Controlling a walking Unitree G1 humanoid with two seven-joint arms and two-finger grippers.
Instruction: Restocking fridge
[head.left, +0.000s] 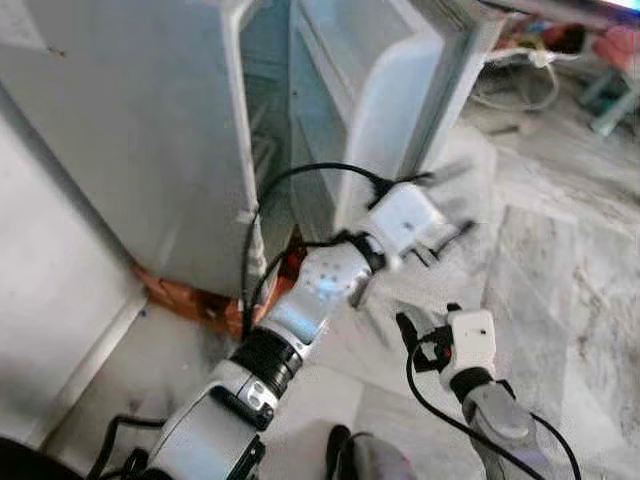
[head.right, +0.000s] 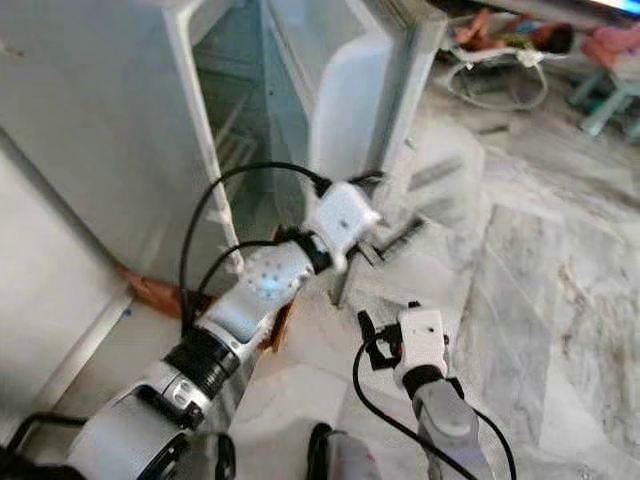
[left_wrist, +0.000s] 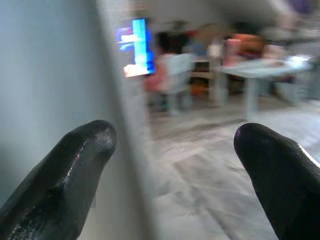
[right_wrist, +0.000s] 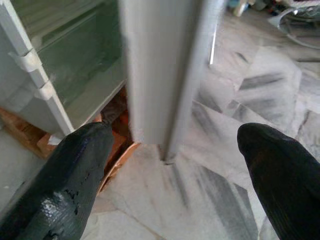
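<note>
Fridge (head.left: 150, 130) is standing on a reddish-brown wooden base, door (head.left: 390, 90) hanging ajar. Left gripper (head.left: 440, 235) is hovering at the door's lower edge, jaws spread. Right gripper (head.left: 425, 325) is waiting below the door, released, empty.

No lettering, label, brand or number can be read anywhere here; the bright blue screen (left_wrist: 135, 46) at the upper left of the left wrist view is too blurred to make out any words
</note>
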